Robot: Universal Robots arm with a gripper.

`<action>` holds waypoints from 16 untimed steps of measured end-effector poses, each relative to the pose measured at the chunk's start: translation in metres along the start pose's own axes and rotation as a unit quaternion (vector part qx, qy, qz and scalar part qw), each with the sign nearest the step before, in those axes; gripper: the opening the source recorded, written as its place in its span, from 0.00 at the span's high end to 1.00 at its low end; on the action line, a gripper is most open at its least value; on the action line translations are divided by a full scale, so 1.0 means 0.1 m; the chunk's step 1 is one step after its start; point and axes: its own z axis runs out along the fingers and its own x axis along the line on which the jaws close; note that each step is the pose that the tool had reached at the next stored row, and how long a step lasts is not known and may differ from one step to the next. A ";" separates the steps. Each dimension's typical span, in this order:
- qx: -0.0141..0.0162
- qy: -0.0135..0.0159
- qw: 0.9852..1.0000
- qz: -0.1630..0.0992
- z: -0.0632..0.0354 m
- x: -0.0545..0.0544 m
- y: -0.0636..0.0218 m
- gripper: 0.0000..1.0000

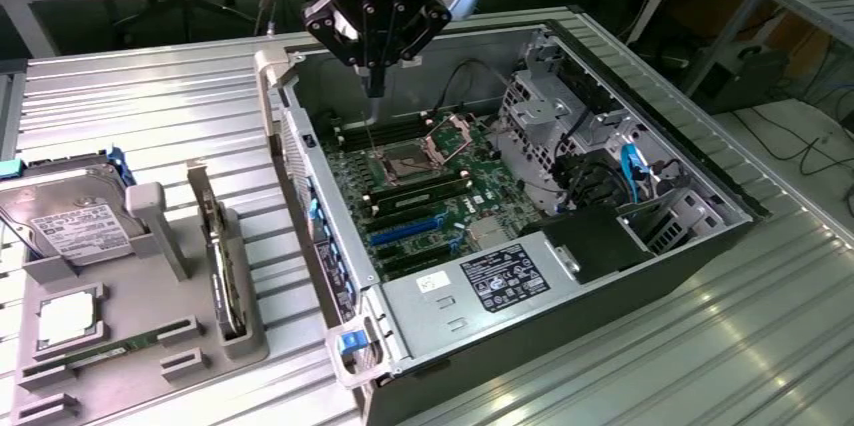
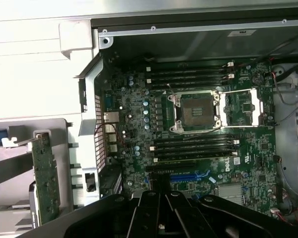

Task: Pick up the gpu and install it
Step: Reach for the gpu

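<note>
gpu [image 1: 218, 246] lower edge inside holder [image 1: 251, 341]

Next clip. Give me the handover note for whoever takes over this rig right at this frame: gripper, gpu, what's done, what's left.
Gripper: shut and empty, hanging above the CPU socket on the motherboard inside the open computer case.
gpu: standing on edge in the grey holder beside the case, towards the exterior view's left, apart from the gripper.
Done: nothing that shows; the blue card slots are bare.
Left: both the pick-up and the install.
</note>
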 end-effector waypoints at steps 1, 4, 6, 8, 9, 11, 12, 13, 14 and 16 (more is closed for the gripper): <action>0.000 0.000 1.000 0.000 0.000 0.00 0.000 0.89; 0.000 0.000 1.000 0.000 0.000 0.02 -0.002 0.89; 0.000 0.000 1.000 0.000 -0.001 0.03 -0.003 0.89; 0.000 0.000 1.000 0.000 -0.001 0.04 -0.003 0.89; 0.000 0.000 1.000 0.000 -0.001 0.04 -0.004 0.89; 0.000 0.000 1.000 0.000 -0.001 0.05 -0.005 0.89; 0.000 0.000 1.000 0.000 -0.002 0.06 -0.005 0.89; 0.000 0.000 1.000 0.000 -0.002 0.06 -0.006 0.89; 0.000 0.000 1.000 0.000 -0.002 0.07 -0.007 0.89; 0.000 0.000 1.000 0.000 -0.003 0.08 -0.008 0.89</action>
